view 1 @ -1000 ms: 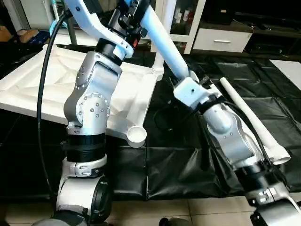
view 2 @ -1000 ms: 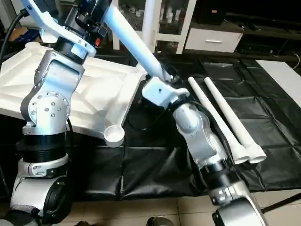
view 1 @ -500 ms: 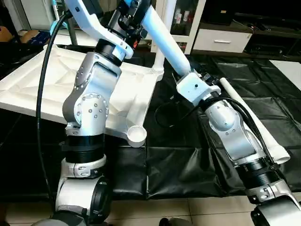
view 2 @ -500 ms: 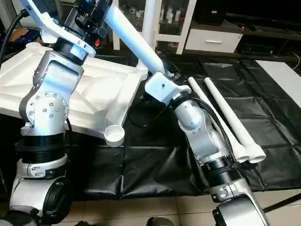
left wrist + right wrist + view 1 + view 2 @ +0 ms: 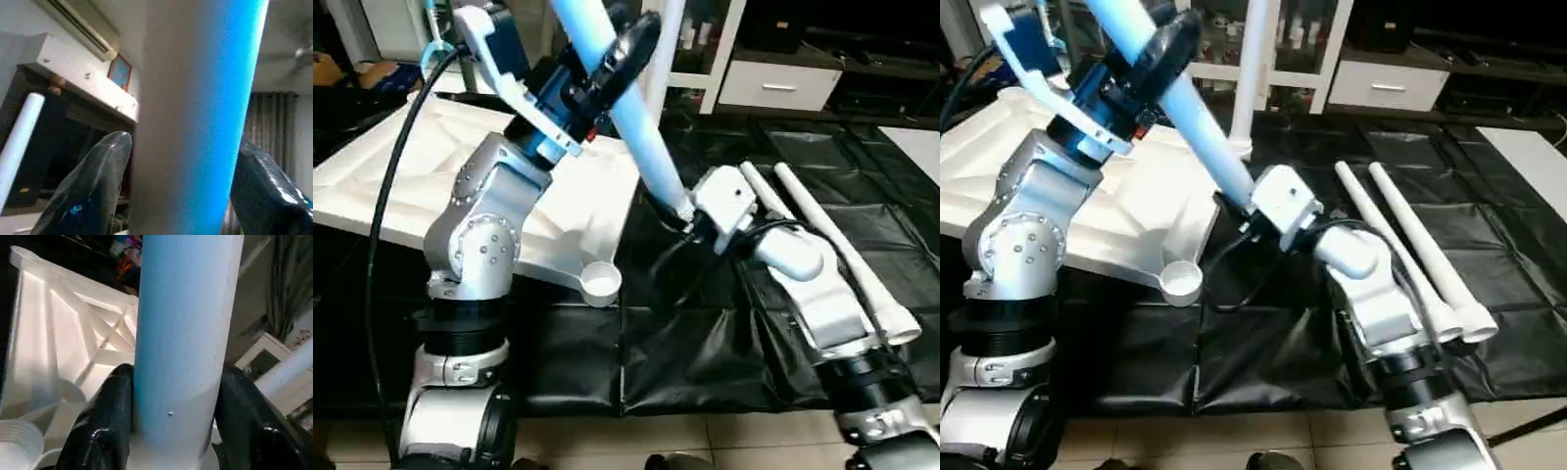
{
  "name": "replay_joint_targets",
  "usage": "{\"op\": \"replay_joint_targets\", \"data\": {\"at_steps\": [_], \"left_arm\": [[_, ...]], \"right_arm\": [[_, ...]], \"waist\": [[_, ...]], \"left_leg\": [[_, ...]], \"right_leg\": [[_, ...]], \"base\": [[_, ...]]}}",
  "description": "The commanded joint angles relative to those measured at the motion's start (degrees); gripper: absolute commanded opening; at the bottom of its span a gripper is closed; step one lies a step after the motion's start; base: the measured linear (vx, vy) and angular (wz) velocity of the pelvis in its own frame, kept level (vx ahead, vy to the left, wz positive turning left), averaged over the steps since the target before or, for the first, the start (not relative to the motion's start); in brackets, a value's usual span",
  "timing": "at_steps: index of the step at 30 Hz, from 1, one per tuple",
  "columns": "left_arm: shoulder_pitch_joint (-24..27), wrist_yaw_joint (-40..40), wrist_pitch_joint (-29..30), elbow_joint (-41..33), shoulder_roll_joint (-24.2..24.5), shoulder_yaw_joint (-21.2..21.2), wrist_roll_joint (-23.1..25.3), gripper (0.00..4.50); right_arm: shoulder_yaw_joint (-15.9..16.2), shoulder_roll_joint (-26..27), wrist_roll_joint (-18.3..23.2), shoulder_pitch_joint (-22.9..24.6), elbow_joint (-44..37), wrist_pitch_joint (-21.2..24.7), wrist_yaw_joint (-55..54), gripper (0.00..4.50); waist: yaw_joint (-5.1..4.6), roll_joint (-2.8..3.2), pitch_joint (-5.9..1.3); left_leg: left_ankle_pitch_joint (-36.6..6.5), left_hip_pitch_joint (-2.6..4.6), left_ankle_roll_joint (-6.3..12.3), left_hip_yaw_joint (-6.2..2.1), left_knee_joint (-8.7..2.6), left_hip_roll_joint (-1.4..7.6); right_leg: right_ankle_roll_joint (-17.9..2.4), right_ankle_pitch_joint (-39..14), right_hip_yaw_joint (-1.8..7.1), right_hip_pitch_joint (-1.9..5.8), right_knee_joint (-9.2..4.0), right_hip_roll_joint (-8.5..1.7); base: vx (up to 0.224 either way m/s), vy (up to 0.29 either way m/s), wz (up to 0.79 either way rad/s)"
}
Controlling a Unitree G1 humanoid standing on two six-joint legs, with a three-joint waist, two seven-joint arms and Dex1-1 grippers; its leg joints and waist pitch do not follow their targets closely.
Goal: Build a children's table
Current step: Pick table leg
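You have one white leg [image 5: 641, 127] held between both arms, slanting across the middle of the head views from upper left down to lower right. Your right gripper [image 5: 171, 431] sits at the leg's lower end, and in its wrist view the two black fingers [image 5: 105, 426] press against the tube on either side, so that hand is clamped on the leg. Your left gripper [image 5: 190, 196] is higher up the same leg. Its fingers [image 5: 95, 181] flank the tube, and on one side a thin dark gap shows between finger and tube; you cannot tell from these views whether that hand is gripping or has let go.

The tabletop [image 5: 421, 166] lies upside down on the black-covered worktop [image 5: 705, 362], on your left side, with its ribbed underside facing up. One round corner socket [image 5: 600, 284] faces you, open, just beside your left forearm. At the far corner of the tabletop another leg [image 5: 1252, 73] stands upright.

Two more legs [image 5: 1410, 245] lie side by side on the worktop to your right, close together, with their wider ends [image 5: 1464, 328] toward you, near your right forearm.
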Motion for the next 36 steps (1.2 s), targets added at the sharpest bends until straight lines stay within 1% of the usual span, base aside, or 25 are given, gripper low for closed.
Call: {"op": "replay_joint_targets", "data": {"at_steps": [1, 3, 4, 5, 6, 9, 13, 14, 15, 17, 20, 23, 24, 26, 28, 29, 30, 33, 35, 36], "left_arm": [[-0.1, -0.9, 0.1, -0.8, 0.2, 0.4, -0.9, 3.56], [-0.1, -1.1, -0.2, -0.8, 0.1, 0.7, -1.1, 3.63], [-0.1, -1.7, -0.7, -0.6, 0.0, 1.1, -1.4, 3.63], [-0.1, -2.3, -0.8, -0.3, 0.0, 1.3, -1.9, 3.63], [-0.1, -2.3, -0.8, -0.3, 0.0, 1.3, -1.9, 3.63], [-0.3, -3.2, -0.8, 0.5, 0.3, 1.4, -2.4, 3.63], [-0.3, -3.4, -0.9, 0.7, 0.5, 1.3, -2.2, 3.63], [-0.1, -4.0, -0.5, 0.8, 0.9, 1.0, -2.0, 3.46], [0.1, -4.2, -0.4, 0.8, 1.4, 0.6, -1.3, 3.29], [0.3, -4.8, -0.4, 0.9, 2.0, -0.1, -0.2, 3.27], [0.5, -4.8, -0.5, 1.3, 2.6, -0.6, 0.9, 2.86], [0.3, -3.8, -0.8, 1.9, 2.8, -0.6, 1.9, 2.81], [0.2, -3.5, -1.1, 2.4, 3.0, -0.6, 2.5, 2.49], [-0.1, -3.0, -1.5, 3.3, 3.2, -0.6, 3.4, 2.41], [-0.2, -2.8, -1.8, 3.7, 3.4, -0.7, 4.0, 2.18], [-0.2, -2.6, -1.8, 4.1, 3.7, -0.9, 4.5, 2.18], [-0.2, -2.4, -2.0, 4.4, 3.9, -1.1, 5.1, 1.96], [-0.3, -1.5, -2.4, 5.1, 4.0, -1.2, 6.6, 1.84], [-0.7, 0.2, -2.5, 5.6, 3.8, -1.1, 7.7, 1.78], [-0.8, 0.6, -2.6, 5.7, 3.8, -1.1, 8.0, 1.77]], "right_arm": [[-2.1, -1.0, 1.5, 0.7, -1.0, 0.7, 1.1, 1.95], [-2.1, -1.3, 1.7, 0.9, -1.1, 0.7, 1.7, 1.95], [-2.2, -1.5, 2.1, 1.0, -1.2, 0.8, 2.3, 1.95], [-2.3, -1.6, 2.6, 1.1, -1.5, 1.3, 3.0, 1.95], [-2.3, -1.6, 2.6, 1.1, -1.5, 1.3, 3.0, 1.95], [-2.1, -1.7, 3.3, 1.0, -2.1, 2.2, 4.0, 1.94], [-1.7, -1.9, 3.1, 1.0, -2.1, 2.0, 4.1, 1.94], [-1.7, -2.0, 2.7, 0.9, -1.9, 1.8, 4.2, 1.94], [-1.6, -2.2, 2.5, 0.8, -1.7, 1.7, 4.3, 1.94], [-1.6, -2.4, 2.1, 0.7, -1.6, 1.6, 4.3, 1.94], [-1.8, -2.6, 1.5, 0.5, -1.2, 1.4, 4.0, 1.93], [-1.9, -2.7, 1.1, 0.3, -1.1, 1.4, 3.9, 1.93], [-2.0, -2.7, 1.0, 0.2, -1.0, 1.4, 3.7, 1.93], [-2.0, -2.8, 0.6, 0.0, -0.7, 1.3, 3.4, 1.93], [-1.9, -2.9, 0.5, -0.1, -0.7, 1.2, 3.3, 1.93], [-1.9, -3.0, 0.3, -0.1, -0.7, 1.1, 3.1, 1.93], [-1.9, -3.0, 0.2, -0.2, -0.6, 1.1, 3.0, 1.93], [-1.9, -3.0, -0.2, -0.3, -0.4, 0.9, 2.7, 1.93], [-1.9, -3.2, -1.1, -0.4, -0.2, 0.5, 2.0, 1.93], [-1.9, -3.2, -1.3, -0.4, -0.1, 0.3, 1.8, 1.93]], "waist": [[0.08, 0.9, -4.64], [0.17, 0.76, -4.6], [0.18, 0.75, -4.59], [0.16, 0.95, -4.57], [0.11, 0.81, -4.53], [0.14, 0.81, -4.53], [0.11, 0.74, -4.55], [0.15, 0.65, -4.56], [0.2, 0.8, -4.58], [0.25, 0.81, -4.6], [0.31, 0.83, -4.63], [0.43, 0.87, -4.7], [0.44, 0.88, -4.73], [0.46, 0.9, -4.78], [0.51, 0.92, -4.82], [0.5, 0.94, -4.8], [0.51, 1.02, -4.81], [0.6, 0.99, -4.84], [0.6, 1.0, -4.83], [0.57, 0.94, -4.85]], "left_leg": [[-21.2, 1.15, 0.04, 0.27, -4.43, 0.49], [-21.6, 1.03, -0.33, 0.14, -4.46, 0.41], [-21.7, 1.05, -0.32, 0.13, -4.45, 0.39], [-22.2, 1.14, -0.34, 0.05, -4.44, 0.39], [-22.5, 1.09, -0.38, 0.02, -4.45, 0.36], [-23.0, 1.13, -0.47, -0.06, -4.45, 0.35], [-22.9, 1.09, -0.6, -0.11, -4.42, 0.31], [-22.7, 1.08, -0.59, -0.09, -4.42, 0.33], [-22.5, 1.07, -0.6, -0.15, -4.48, 0.37], [-22.3, 1.12, -0.63, -0.12, -4.48, 0.37], [-21.8, 1.05, -0.67, -0.07, -4.52, 0.41], [-21.3, 1.03, -0.62, -0.04, -4.54, 0.42], [-20.9, 0.96, -0.62, -0.04, -4.55, 0.45], [-20.7, 1.0, -0.57, -0.03, -4.53, 0.41], [-20.3, 0.99, -0.54, 0.0, -4.54, 0.44], [-20.1, 1.03, -0.49, 0.0, -4.56, 0.5], [-20.0, 1.01, -0.5, 0.0, -4.57, 0.49], [-19.6, 1.02, -0.55, 0.08, -4.57, 0.52], [-19.5, 0.96, -0.62, 0.06, -4.6, 0.53], [-19.6, 1.05, -0.6, 0.12, -4.52, 0.49]], "right_leg": [[-8.8, -21.7, 1.42, 3.18, -3.89, -1.07], [-7.3, -24.4, 1.27, 3.18, -4.17, -1.1], [-7.0, -24.9, 1.25, 3.11, -4.26, -1.09], [-6.6, -25.8, 1.16, 3.01, -4.36, -1.05], [-6.2, -26.6, 1.09, 2.95, -4.52, -1.03], [-5.6, -27.8, 1.0, 2.8, -4.7, -1.01], [-5.2, -28.5, 0.93, 2.76, -4.76, -1.04], [-5.1, -28.3, 0.94, 2.75, -4.78, -1.05], [-5.2, -28.0, 0.98, 2.77, -4.65, -1.06], [-5.3, -27.5, 1.01, 2.76, -4.62, -1.03], [-5.8, -26.2, 1.11, 2.83, -4.44, -1.05], [-6.4, -24.8, 1.18, 2.93, -4.26, -1.03], [-6.7, -24.2, 1.22, 3.02, -4.19, -1.09], [-6.8, -23.6, 1.23, 3.05, -4.09, -1.06], [-7.2, -22.8, 1.29, 3.12, -3.96, -1.11], [-7.5, -22.2, 1.32, 3.08, -3.94, -1.09], [-7.6, -22.0, 1.33, 3.14, -3.86, -1.1], [-8.5, -20.8, 1.41, 3.18, -3.73, -1.15], [-8.6, -20.5, 1.43, 3.3, -3.65, -1.18], [-8.6, -20.6, 1.43, 3.23, -3.7, -1.16]], "base": [[0.0, 0.0, 0.0], [0.0, 0.0, 0.0], [0.0, 0.0, 0.0], [0.0, 0.0, 0.0], [0.0, 0.0, 0.0], [0.0, 0.0, 0.0], [0.0, 0.0, 0.0], [0.0, 0.0, 0.0], [0.0, 0.0, 0.0], [0.0, 0.0, 0.0], [0.0, 0.0, 0.0], [0.0, 0.0, 0.0], [0.0, 0.0, 0.0], [0.0, 0.0, 0.0], [0.0, 0.0, 0.0], [0.0, 0.0, 0.0], [0.0, 0.0, 0.0], [0.0, 0.0, 0.0], [0.0, 0.0, 0.0], [0.0, 0.0, 0.0]]}}
